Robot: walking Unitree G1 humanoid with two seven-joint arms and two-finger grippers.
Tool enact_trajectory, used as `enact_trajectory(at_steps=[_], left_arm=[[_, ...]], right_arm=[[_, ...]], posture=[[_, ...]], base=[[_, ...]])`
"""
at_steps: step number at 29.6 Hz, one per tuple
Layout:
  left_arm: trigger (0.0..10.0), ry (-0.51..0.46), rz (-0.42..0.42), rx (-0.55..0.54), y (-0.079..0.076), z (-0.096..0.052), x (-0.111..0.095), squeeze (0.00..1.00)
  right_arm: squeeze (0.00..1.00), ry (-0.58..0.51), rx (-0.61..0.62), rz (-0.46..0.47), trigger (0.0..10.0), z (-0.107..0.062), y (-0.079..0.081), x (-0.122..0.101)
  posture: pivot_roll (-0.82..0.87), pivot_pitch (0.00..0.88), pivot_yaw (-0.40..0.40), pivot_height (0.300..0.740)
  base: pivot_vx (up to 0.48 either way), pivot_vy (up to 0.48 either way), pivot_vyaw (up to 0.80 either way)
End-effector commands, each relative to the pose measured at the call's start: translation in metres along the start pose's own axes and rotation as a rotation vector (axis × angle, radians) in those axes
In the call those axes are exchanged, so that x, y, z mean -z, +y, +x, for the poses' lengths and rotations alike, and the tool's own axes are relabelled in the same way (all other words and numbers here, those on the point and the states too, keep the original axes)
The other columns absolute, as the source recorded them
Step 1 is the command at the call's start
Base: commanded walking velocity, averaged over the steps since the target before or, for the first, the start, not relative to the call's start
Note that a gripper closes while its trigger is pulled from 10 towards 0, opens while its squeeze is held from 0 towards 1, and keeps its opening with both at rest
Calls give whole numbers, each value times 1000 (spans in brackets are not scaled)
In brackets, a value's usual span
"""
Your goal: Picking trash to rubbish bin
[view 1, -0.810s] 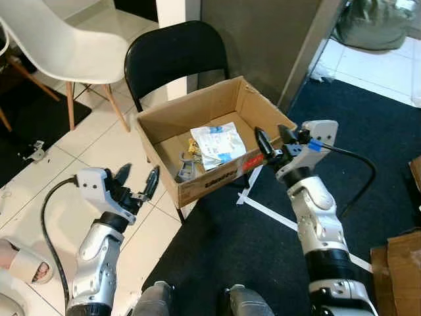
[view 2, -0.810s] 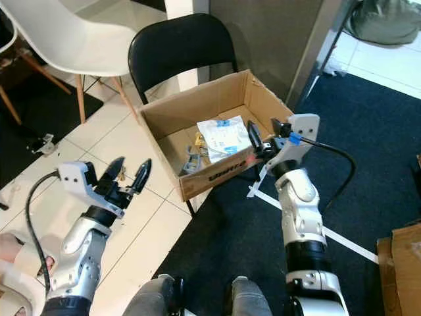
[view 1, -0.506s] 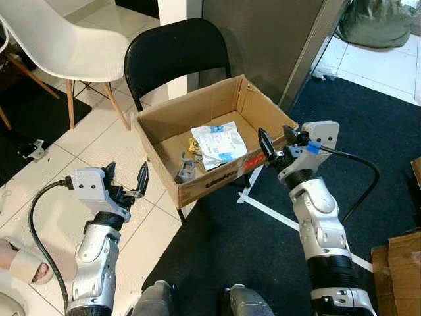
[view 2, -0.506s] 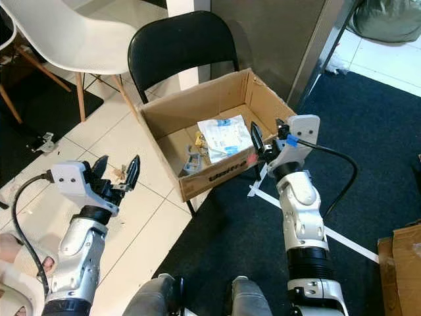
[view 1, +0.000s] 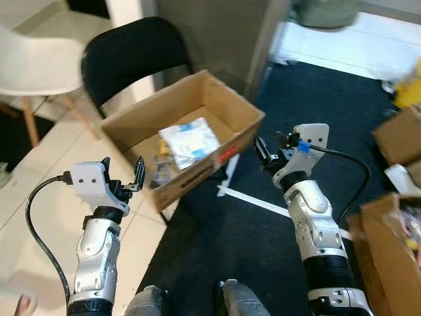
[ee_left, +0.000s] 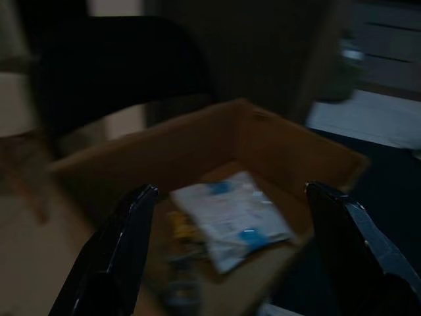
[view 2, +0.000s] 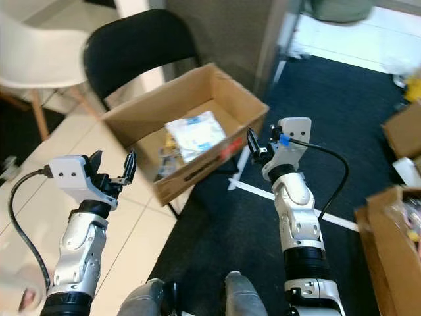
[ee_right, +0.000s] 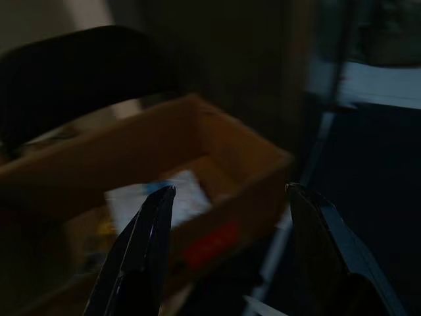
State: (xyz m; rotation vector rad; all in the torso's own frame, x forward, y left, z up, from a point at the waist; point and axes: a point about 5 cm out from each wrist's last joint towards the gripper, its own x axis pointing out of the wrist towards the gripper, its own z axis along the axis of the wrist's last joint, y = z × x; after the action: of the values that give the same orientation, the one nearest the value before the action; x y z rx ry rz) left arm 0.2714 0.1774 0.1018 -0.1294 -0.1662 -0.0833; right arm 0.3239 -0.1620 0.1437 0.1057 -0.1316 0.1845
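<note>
A brown cardboard box (view 1: 192, 172) sits on a black chair (view 1: 125, 52) and serves as the bin. Inside it lie a white and blue packet (view 1: 187, 139) and some small yellow and grey scraps (view 1: 162, 153). My left gripper (view 1: 122, 164) hovers by the box's near left corner, open and holding nothing. At the box's near right corner my right gripper (view 1: 268, 145) is also open with nothing in it. The left wrist view looks between the left gripper (ee_left: 230, 191) fingers onto the packet (ee_left: 233, 217). In the dark right wrist view, the box (ee_right: 197, 164) lies beyond the right gripper (ee_right: 230, 191).
A white chair (view 1: 26, 52) stands at the far left on pale tiles. A white tape line (view 1: 263, 205) crosses the dark carpet ahead. Cardboard boxes (view 1: 398, 131) (view 1: 388, 237) and a yellow object (view 1: 411, 92) lie to the right. A grey wall (view 1: 217, 33) rises behind the box.
The camera has swung to the right, so the box and chairs sit further left and boxes appear at the right. The left gripper has risen slightly; both stay open.
</note>
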Motion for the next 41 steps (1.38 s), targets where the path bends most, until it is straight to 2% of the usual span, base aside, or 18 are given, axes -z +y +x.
enact_trajectory(at_steps=[1,21,27,29,41], left_arm=[[10000,25,-11,-16,-1,-4,7,0],[10000,28,-6,-18,-2,-3,9,0],[10000,24,10,-19,-1,-2,8,0],[10000,16,20,-15,-1,0,6,0],[10000,26,6,-19,1,0,8,0]], right_arm=[[0,34,15,5,10000,-5,-2,7],[0,64,34,19,10000,-5,-4,9],[0,88,37,-19,10000,-9,-7,13],[0,109,38,-46,10000,-18,-7,19],[0,113,51,-39,10000,-21,-6,20]], posture=[[28,149,0,740],[33,148,-1,740],[32,152,1,740],[29,157,4,740],[30,156,7,740]], base=[[0,0,-719],[0,0,-720],[0,0,-725],[0,0,-731],[0,0,-731]])
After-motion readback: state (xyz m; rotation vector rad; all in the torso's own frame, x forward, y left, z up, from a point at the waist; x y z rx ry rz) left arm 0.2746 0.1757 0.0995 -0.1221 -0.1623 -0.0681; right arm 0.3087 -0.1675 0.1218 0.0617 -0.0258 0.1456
